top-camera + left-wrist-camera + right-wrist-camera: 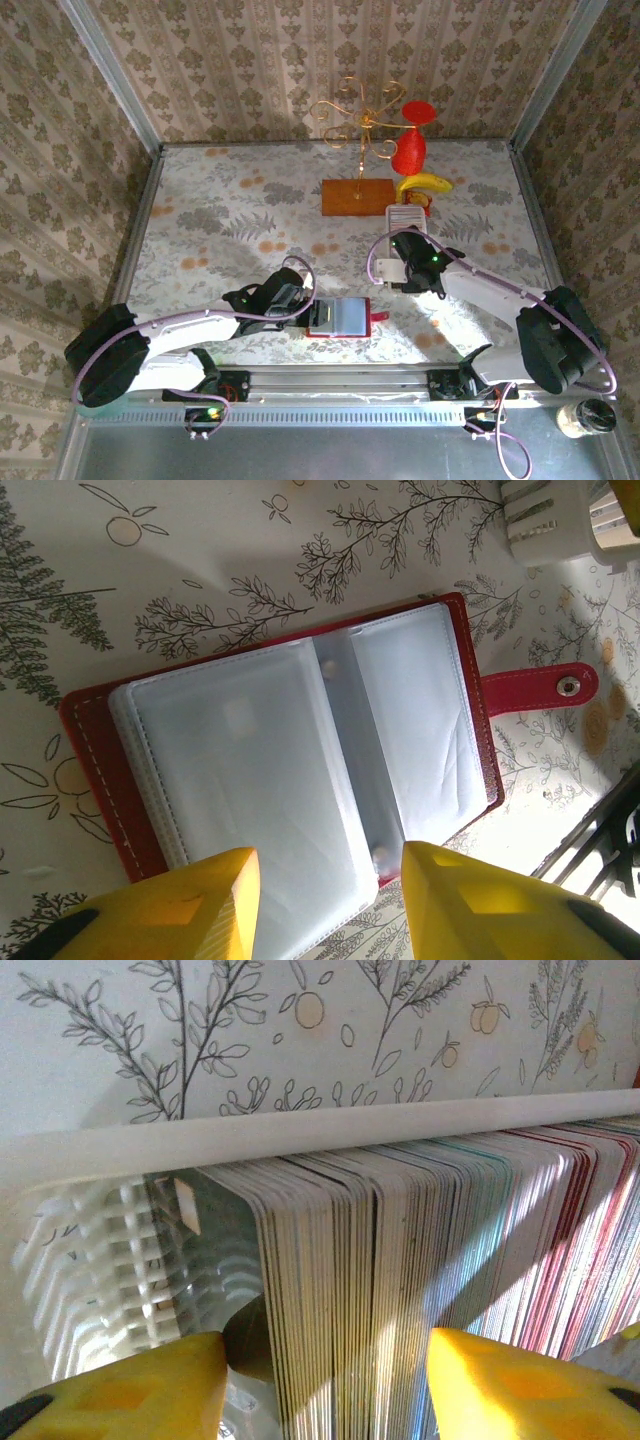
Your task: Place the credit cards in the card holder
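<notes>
I'm holding my right claw [325, 1365] fingers-apart astride the credit cards [420, 1260], their row running twelve to six in the white tray [300, 1125]; the card holder [340, 318] is lying open at eight o'clock, by my left claw [330, 875], also apart

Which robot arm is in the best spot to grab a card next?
The right one. Its right tool straddles the credit cards standing in the white tray. The left tool is at the open card holder, away from the cards.
</notes>
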Action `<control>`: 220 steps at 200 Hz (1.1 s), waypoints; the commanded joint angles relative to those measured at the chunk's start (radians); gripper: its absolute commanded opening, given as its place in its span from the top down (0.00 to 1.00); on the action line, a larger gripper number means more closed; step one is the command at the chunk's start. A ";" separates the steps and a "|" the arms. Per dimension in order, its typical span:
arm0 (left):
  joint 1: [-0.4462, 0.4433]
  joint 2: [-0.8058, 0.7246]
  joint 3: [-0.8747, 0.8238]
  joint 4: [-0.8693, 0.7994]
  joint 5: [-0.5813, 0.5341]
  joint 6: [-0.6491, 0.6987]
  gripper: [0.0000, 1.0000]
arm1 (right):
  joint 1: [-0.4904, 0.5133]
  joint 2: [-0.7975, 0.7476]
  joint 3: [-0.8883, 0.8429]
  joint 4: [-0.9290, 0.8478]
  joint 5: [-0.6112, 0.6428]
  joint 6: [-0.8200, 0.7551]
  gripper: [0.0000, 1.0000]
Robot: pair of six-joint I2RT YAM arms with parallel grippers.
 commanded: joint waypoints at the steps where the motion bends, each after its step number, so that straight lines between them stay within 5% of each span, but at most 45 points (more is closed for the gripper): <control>1: 0.004 0.007 0.003 0.009 0.010 -0.011 0.58 | -0.003 -0.046 0.019 0.012 0.023 -0.017 0.54; 55: 0.003 0.010 0.005 0.008 0.012 -0.012 0.59 | -0.001 -0.060 0.017 -0.014 0.009 -0.018 0.76; 220: -0.003 0.024 0.017 -0.030 -0.010 -0.021 0.57 | 0.005 -0.157 0.039 -0.055 -0.026 0.024 0.98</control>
